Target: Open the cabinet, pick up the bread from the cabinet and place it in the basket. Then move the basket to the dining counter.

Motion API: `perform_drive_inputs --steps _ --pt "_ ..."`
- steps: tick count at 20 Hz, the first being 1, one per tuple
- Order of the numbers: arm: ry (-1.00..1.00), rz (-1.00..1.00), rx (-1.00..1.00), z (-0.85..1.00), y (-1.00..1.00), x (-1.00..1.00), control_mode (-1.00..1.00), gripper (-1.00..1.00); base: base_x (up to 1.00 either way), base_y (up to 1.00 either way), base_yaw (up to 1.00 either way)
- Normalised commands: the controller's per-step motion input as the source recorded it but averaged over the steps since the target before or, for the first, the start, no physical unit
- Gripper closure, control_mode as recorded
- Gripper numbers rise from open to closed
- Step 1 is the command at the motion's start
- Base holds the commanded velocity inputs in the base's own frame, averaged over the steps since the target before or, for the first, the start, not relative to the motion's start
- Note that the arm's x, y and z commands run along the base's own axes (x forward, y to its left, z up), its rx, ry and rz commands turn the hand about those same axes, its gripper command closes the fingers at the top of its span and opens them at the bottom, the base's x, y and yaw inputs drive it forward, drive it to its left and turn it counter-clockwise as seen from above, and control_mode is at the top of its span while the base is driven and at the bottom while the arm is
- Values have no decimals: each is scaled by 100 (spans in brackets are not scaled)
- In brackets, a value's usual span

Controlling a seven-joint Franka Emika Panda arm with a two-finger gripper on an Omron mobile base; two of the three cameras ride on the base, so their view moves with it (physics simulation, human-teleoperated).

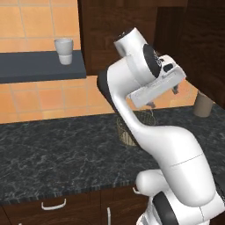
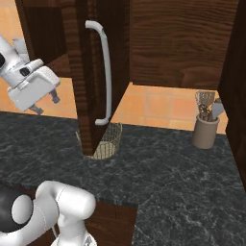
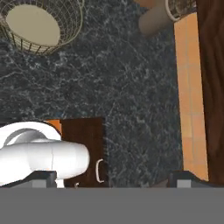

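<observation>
Nearest, low dark cabinets with small curved handles sit under the front edge of the black marbled worktop. Above the worktop's near-middle, the end effector hangs in the air, pointing down, well apart from everything; its fingers look spread with nothing between them, so released and empty. Further back, the basket, wire mesh with a beige bottom, stands on the worktop, empty, partly screened in the right base view by the cabinet's open door. The door with its long silver bar handle is swung out toward the robot, its lower edge over the basket's place. Far right, a tan utensil holder with tools. Far left, a white cup on a dark shelf. Bread: not made out in the cabinet interior, which is dark. Risk, as judged: reaching up for the bread, the arm may strike the open door or its handle; a blind reach into the dark recess may miss or knock the small lump off the shelf.
</observation>
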Motion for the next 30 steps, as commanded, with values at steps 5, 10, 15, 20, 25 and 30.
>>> perform_drive_inputs --steps 5,10,15,20,25,30 --pt "-51 -3 1 -25 5 27 -100 -100 0 0 0" --pt "-29 0 15 0 -19 23 -100 -100 0 0 0" --pt "-2 -10 12 44 -7 48 -100 -100 0 0 0" --pt "8 -9 7 30 -11 66 -100 -100 0 0 0" --pt "-12 -3 11 14 -14 65 -100 -100 0 0 0" --pt "-24 0 4 15 -5 65 -100 -100 0 0 0"
